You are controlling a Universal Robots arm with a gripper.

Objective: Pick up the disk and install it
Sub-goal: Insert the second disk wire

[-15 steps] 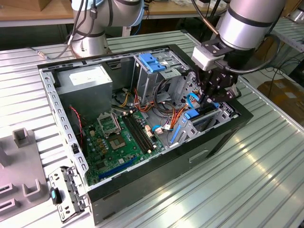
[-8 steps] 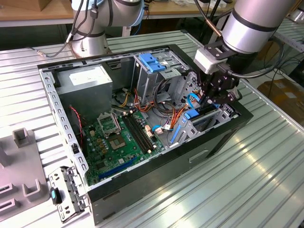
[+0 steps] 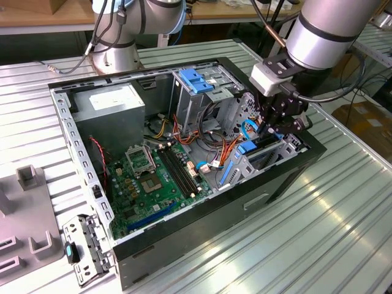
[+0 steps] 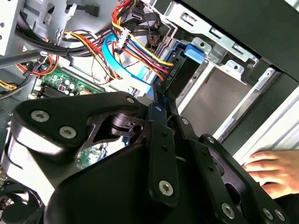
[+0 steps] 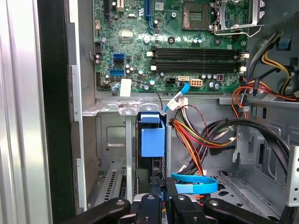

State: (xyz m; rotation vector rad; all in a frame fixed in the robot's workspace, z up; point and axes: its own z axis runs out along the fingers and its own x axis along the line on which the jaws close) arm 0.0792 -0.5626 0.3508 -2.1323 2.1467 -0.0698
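Black linkage plates of the gripper point(image 4: 161, 100) sit closest to the lens in the second wrist view, studded with silver screw heads. Its jaws stand nearly closed, pinched on the thin upper edge of the disk point(image 4: 180, 74), a dark slab with a blue plastic rail point(image 4: 192, 51) at its far end. In the first wrist view the same jaws meet just below the disk point(image 5: 152, 137), whose blue rail end stands upright in a narrow metal bay point(image 5: 114, 140) at the front of the computer case, beside a looped blue data cable point(image 5: 194, 184) and a bundle of red, yellow and black power wires point(image 5: 196, 140).

From the exterior view the gripper point(image 3: 272, 125) reaches down into the open tower case point(image 3: 202, 220), which lies on its side on a ribbed metal surface point(image 3: 318, 233). The disk point(image 3: 260, 150) is partly inside the lower drive bay, near the exterior view's right end of the case. Further back stand a drive cage with a blue latch point(image 3: 196, 79) and a grey power supply point(image 3: 113, 101) bearing a white sticker, its print too small to read. A green motherboard point(image 3: 153, 180) covers part of the case floor.

A person's hand point(image 4: 273, 170) rests at the case edge in the second wrist view.
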